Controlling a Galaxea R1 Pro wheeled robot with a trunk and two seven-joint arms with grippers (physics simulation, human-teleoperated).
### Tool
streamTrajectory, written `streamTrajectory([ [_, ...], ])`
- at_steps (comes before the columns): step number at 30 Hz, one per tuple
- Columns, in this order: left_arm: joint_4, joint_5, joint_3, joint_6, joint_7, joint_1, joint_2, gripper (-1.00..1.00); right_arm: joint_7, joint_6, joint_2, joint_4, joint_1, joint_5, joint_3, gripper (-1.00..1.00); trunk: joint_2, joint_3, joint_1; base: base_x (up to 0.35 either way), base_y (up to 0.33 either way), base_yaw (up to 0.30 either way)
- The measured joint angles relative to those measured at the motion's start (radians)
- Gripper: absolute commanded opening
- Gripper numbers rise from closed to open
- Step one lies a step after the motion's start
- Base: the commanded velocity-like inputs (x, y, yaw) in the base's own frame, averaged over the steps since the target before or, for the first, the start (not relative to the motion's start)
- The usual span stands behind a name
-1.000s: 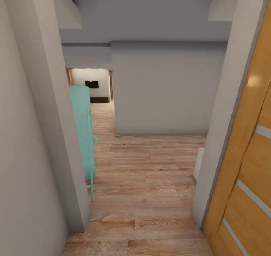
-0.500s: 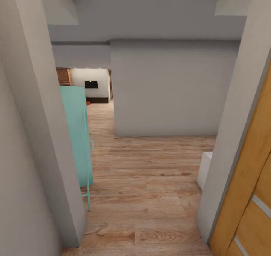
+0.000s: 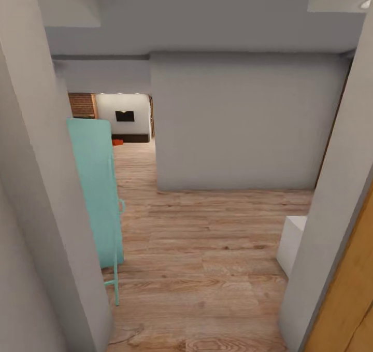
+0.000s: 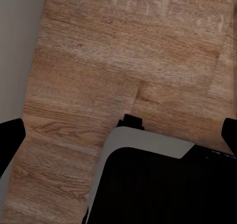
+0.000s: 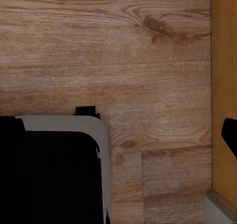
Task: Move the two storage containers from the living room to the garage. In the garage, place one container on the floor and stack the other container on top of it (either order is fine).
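Far down the hallway, a tiny orange-red patch [image 3: 117, 142] lies on the wood floor of the room beyond; it fits a storage container but is too small to make out. In the left wrist view my left gripper [image 4: 119, 137] is open, its black fingertips [image 4: 10, 140] wide apart at the picture's edges, with nothing between them. My right gripper [image 5: 118, 130] also stands open and empty over the light plank floor [image 5: 148, 61]. Both wrist views show my grey-rimmed black base [image 4: 148, 184].
I am in a doorway between a grey wall [image 3: 41, 196] and a wooden door [image 3: 352, 295]. A teal folded ironing board stands at the left, a white box [image 3: 292, 243] at the right, and a grey wall [image 3: 233, 124] ahead. The wood floor [image 3: 197, 248] runs on leftward.
The camera has moved forward through the doorway: the wooden door has slid off to the right, more of the hallway and the white box show, and the orange-red patch has come into view.
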Motion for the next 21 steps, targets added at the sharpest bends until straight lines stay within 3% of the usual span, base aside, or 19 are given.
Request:
streamTrajectory([
  [21, 0.001, -0.001, 0.000, 0.001, 0.000, 0.000, 0.000, 1.00, -0.003, 0.002, 0.002, 0.000, 0.001, -0.002, 0.000, 1.00, 0.000, 0.000, 0.000, 0.322, 0.000, 0.000],
])
